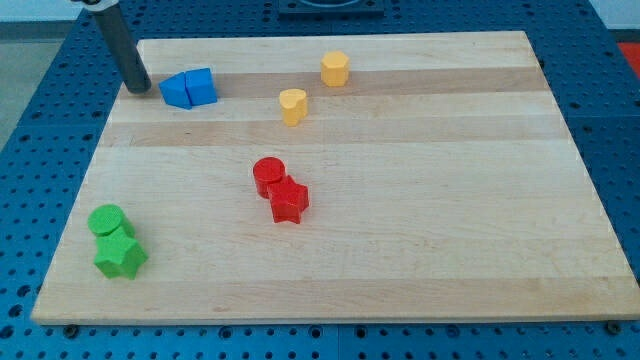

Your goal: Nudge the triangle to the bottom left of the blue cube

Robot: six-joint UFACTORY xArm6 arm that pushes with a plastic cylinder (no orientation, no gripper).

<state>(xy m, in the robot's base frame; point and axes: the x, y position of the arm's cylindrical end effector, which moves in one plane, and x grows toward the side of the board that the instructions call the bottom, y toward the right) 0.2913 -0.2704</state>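
The blue triangle (176, 91) lies near the board's top left, touching the left side of the blue cube (203, 85). My tip (138, 88) rests on the board just to the left of the blue triangle, with a small gap between them. The dark rod rises from the tip up and to the left, out of the view's top.
A yellow hexagon (335, 69) and a yellow heart (292, 105) lie at the top centre. A red cylinder (268, 175) touches a red star (289, 201) mid-board. A green cylinder (107, 220) and a green star (120, 256) sit at the bottom left. The wooden board (450, 220) has its left edge close to my tip.
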